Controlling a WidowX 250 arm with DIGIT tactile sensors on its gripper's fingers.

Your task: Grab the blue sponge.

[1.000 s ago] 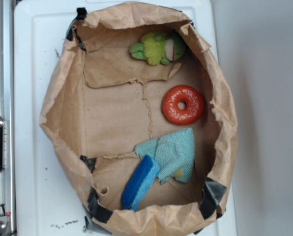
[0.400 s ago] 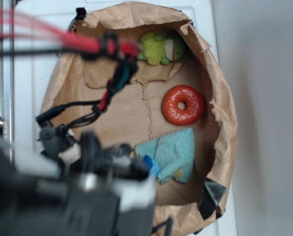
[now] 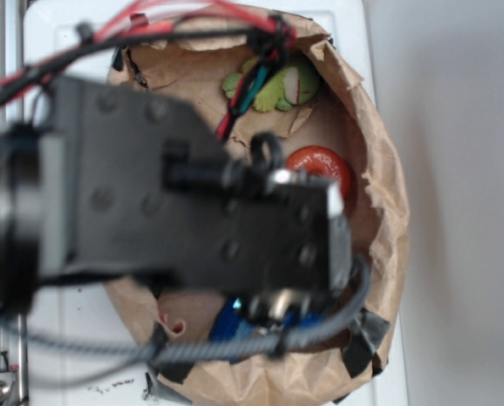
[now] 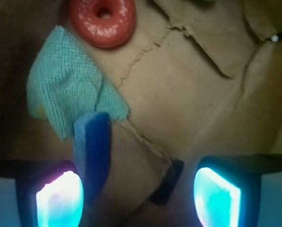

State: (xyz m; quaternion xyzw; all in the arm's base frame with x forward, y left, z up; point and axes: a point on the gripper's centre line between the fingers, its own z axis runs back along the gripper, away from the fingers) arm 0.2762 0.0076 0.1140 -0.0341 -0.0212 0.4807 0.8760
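The blue sponge lies on the floor of a brown paper bag, one end resting on a pale teal cloth. In the wrist view my gripper is open and empty, with the sponge just inside its left finger and the right finger far from it. In the exterior view the black arm covers most of the bag, and only a bit of the sponge shows beneath it.
An orange ring lies beyond the cloth and also shows partly in the exterior view. A green frog toy sits at the bag's far end. The bag's crumpled paper walls rise all round. A black tape strip lies between the fingers.
The arm has swung in from the lower left and now hangs over the middle of the bag, hiding the cloth and most of the sponge. The objects have not moved.
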